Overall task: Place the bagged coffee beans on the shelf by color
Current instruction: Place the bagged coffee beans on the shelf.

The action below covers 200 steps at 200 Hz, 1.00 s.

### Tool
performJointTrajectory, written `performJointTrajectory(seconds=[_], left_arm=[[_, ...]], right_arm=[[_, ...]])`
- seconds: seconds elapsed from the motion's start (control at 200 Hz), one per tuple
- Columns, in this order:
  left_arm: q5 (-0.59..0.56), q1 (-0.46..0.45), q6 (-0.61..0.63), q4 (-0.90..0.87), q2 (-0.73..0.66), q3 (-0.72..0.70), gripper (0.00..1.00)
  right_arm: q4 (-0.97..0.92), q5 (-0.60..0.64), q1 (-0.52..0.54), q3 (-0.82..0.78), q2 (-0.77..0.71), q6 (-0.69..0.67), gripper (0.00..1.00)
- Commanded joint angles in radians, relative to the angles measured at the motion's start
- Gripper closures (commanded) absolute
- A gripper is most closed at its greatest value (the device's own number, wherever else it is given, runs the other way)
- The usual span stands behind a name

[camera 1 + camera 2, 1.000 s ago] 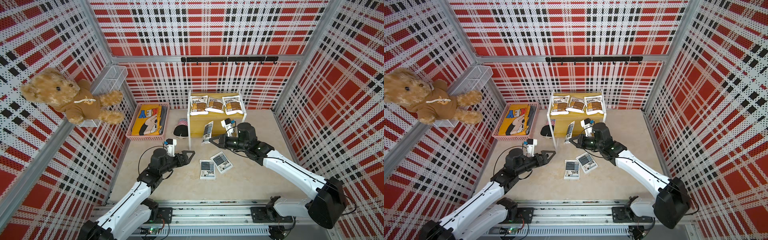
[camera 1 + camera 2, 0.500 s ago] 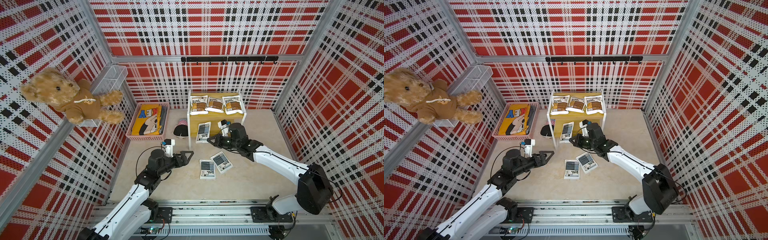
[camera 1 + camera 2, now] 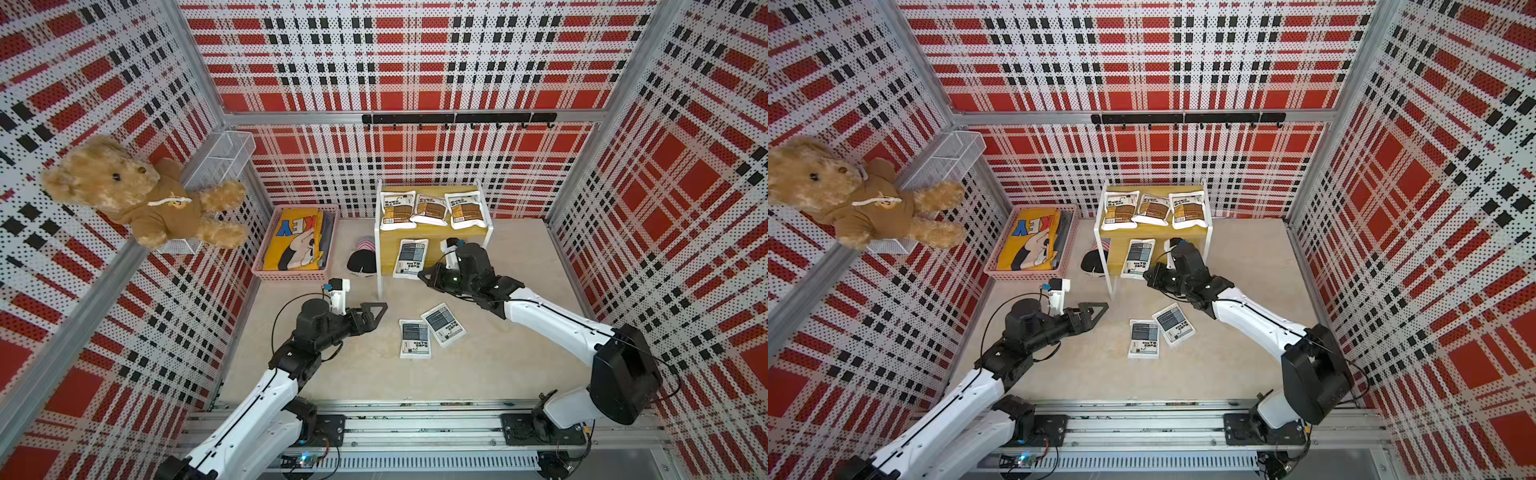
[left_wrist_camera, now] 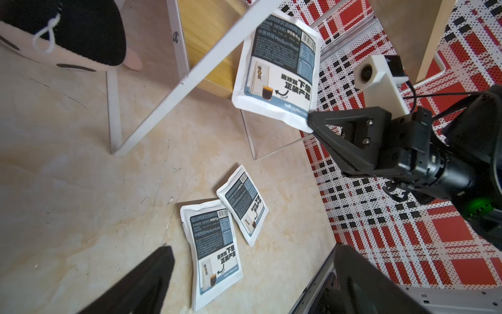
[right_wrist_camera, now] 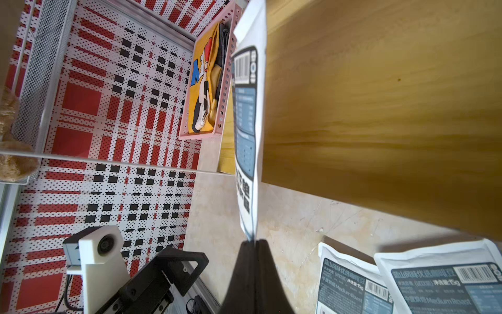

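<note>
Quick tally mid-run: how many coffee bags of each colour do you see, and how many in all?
Brown-panel bags: 3, on the shelf's top board.
Grey-panel bags: 3, one held by the right gripper, two on the floor.
Total: 6 bags.

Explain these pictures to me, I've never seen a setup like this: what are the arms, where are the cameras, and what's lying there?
These are two robot arms on a rail, each ending in a two-fingered end effector. Two pictures look down from overhead; the other two come from cameras on the arms' wrists. The right end effector is shut on the corner of a grey-labelled coffee bag, holding it at the lower board of the small wooden shelf. Three brown-labelled bags lie on its top board. Two more grey bags lie on the tabletop. The left end effector is open and empty.
</note>
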Motion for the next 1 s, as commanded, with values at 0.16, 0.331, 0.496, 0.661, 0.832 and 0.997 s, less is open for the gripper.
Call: performJointTrajectory(seconds=[0.16, 0.331, 0.496, 0.661, 0.832, 0.997], left_arm=[[0.008, 0.012, 0.018, -0.029, -0.019, -0.004, 0.01], [0.008, 0.015, 0.018, -0.032, -0.02, -0.004, 0.01], [0.008, 0.016, 0.018, -0.032, -0.022, -0.007, 0.01], [0.007, 0.016, 0.017, -0.03, -0.021, -0.011, 0.01], [0.005, 0.017, 0.017, -0.029, -0.024, -0.011, 0.01], [0.005, 0.018, 0.015, -0.029, -0.028, -0.012, 0.01]], right_arm=[[-0.02, 0.002, 0.001, 0.075, 0.074, -0.005, 1.0], [-0.018, 0.005, 0.001, 0.093, 0.094, 0.002, 1.0], [-0.026, 0.005, 0.001, 0.098, 0.099, 0.0, 0.92], [-0.027, 0.01, 0.001, 0.092, 0.091, 0.002, 0.83], [-0.033, 0.016, 0.001, 0.092, 0.08, 0.001, 0.8], [-0.038, 0.028, 0.001, 0.076, 0.061, 0.004, 0.77]])
